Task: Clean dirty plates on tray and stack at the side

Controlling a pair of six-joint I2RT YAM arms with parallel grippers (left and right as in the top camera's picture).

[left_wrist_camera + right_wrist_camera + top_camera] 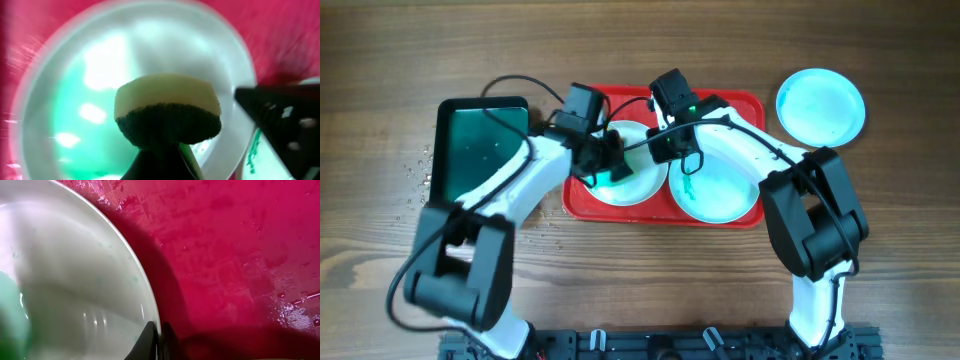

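Overhead view: the tray sits mid-table; on it lie the white plate and, to its right, an aqua plate, rims nearly touching; a second aqua plate rests on the table just off the tray's far right corner; a green tray lies to the left. The left gripper is clamped on a sponge over the white plate's green-smeared bowl; the right gripper is pinched on that plate's rim.
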